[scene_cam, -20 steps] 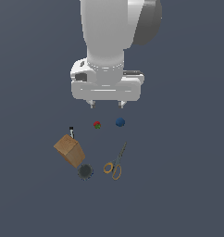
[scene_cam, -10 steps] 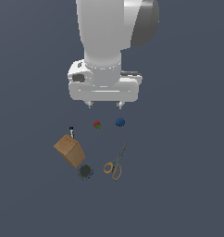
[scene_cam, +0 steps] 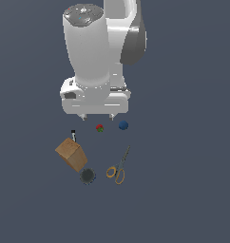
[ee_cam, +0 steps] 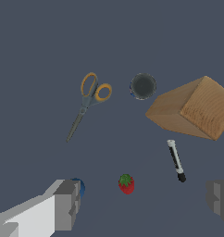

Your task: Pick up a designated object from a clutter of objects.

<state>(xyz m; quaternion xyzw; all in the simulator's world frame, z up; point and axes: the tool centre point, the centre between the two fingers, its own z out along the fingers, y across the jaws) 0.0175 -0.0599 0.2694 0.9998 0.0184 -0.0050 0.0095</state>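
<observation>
since a second ago the arm has dropped lower and turned; nothing on the floor has shifted. from the exterior view's left: the wooden box (scene_cam: 71, 154), with the slim marker (scene_cam: 73, 135) just beside its far corner, then the dark disc (scene_cam: 88, 176), strawberry (scene_cam: 100, 127), scissors (scene_cam: 118, 167) and blue ball (scene_cam: 123, 125). the gripper (ee_cam: 144, 203) hangs spread wide, grasping nothing. no writing is legible.
</observation>
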